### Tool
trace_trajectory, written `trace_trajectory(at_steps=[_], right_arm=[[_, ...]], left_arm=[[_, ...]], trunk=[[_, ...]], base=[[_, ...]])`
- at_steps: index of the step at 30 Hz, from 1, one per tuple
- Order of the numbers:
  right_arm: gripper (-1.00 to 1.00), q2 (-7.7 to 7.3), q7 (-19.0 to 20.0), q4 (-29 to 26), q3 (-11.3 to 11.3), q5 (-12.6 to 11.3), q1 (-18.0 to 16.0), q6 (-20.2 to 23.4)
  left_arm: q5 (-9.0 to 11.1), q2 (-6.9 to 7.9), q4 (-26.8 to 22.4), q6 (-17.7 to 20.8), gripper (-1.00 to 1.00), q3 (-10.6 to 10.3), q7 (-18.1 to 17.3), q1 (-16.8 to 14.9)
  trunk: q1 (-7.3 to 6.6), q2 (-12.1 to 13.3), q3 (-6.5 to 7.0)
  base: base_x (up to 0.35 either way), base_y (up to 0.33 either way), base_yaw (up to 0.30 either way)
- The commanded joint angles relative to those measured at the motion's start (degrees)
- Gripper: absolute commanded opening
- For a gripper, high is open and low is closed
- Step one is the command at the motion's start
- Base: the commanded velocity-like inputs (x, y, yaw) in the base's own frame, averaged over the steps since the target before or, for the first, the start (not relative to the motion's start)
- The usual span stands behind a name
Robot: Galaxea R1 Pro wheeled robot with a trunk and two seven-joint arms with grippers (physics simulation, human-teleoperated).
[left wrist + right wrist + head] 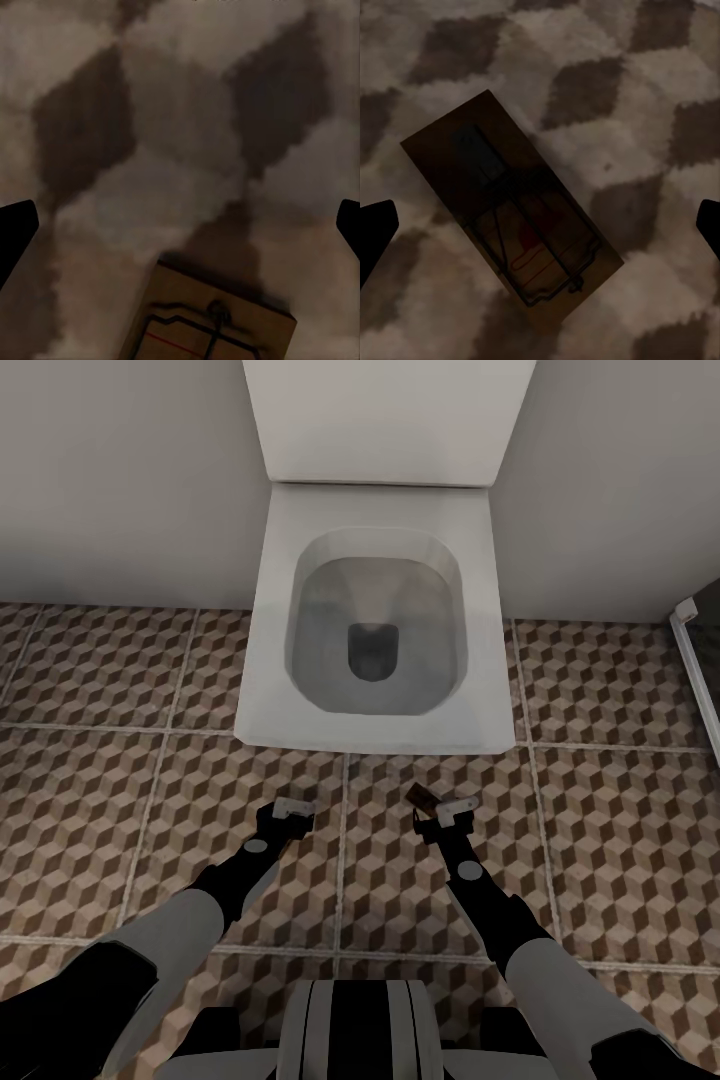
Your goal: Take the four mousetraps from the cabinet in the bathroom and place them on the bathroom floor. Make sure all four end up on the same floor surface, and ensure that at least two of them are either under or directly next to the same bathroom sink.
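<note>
My two arms reach down over the bathroom floor (110, 760), tiled in a brown and beige cube pattern, just in front of a toilet. A tan mousetrap (214, 319) with dark wire and a red mark lies flat on the tiles close under my left gripper (287, 810), which is open (180, 232). A second mousetrap (510, 225), dark in shadow, lies on the tiles under my open right gripper (540, 232). In the head view this mousetrap (420, 797) shows beside my right gripper (455, 808). The cabinet and the sink are out of view.
A white toilet (375, 620) with its lid up stands against the grey wall straight ahead, its front edge a short way beyond both grippers. A white frame edge with dark glass (695, 660) stands at the far right. Open tiled floor lies to the left and right.
</note>
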Motion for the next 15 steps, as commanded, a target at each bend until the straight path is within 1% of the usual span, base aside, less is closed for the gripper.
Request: trace_trajectory(at_steps=[1, 3, 15], right_arm=[[1.00, -0.01, -0.5, 0.1, 0.2, 0.5, 0.0, 0.0], [1.00, -0.01, -0.5, 0.1, 0.2, 0.5, 0.0, 0.0], [1.00, -0.01, -0.5, 0.1, 0.2, 0.5, 0.0, 0.0]], left_arm=[[0.5, 0.02, 0.1, -0.2, 1.00, -0.5, 0.3, 0.0], [0.5, 0.02, 0.1, -0.2, 1.00, -0.5, 0.3, 0.0], [0.5, 0.02, 0.1, -0.2, 1.00, -0.5, 0.4, -0.1]], trunk=[[-0.01, 0.0, -0.02], [-0.01, 0.0, -0.02], [-0.32, 0.2, 2.64]], base=[[0.000, 0.000, 0.000], [0.000, 0.000, 0.000], [0.000, 0.000, 0.000]])
